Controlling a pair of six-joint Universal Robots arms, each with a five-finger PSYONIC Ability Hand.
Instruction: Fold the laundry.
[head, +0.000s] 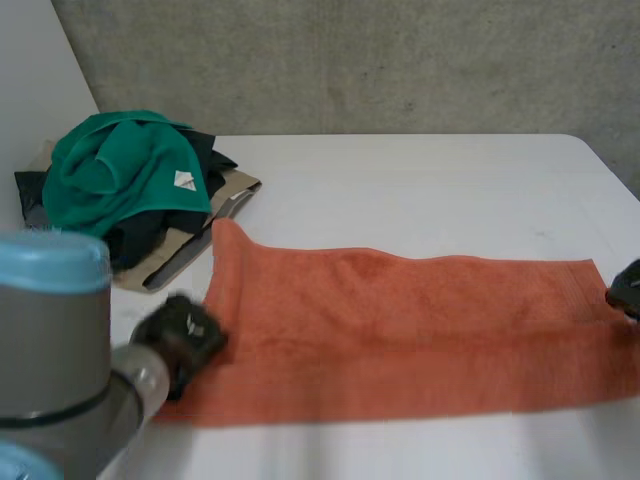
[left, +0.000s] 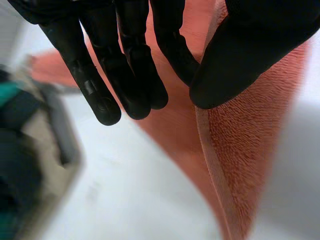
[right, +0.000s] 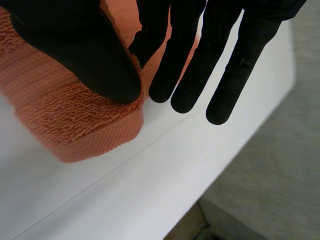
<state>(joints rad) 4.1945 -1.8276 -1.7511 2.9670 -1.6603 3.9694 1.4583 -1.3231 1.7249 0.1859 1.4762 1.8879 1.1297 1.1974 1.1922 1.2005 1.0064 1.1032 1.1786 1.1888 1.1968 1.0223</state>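
Orange towel (head: 400, 330), ends pinched by left hand (head: 185, 335) and right hand (head: 628, 288).

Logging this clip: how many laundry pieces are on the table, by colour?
orange towel: 1
green garment: 1
black garment: 1
beige garment: 1
Total: 4 visible; more may be hidden under the heaped garments.

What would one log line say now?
left hand pinches orange towel near-left corner | right hand pinches its right end | towel's near side lifted off table | clothes pile far left
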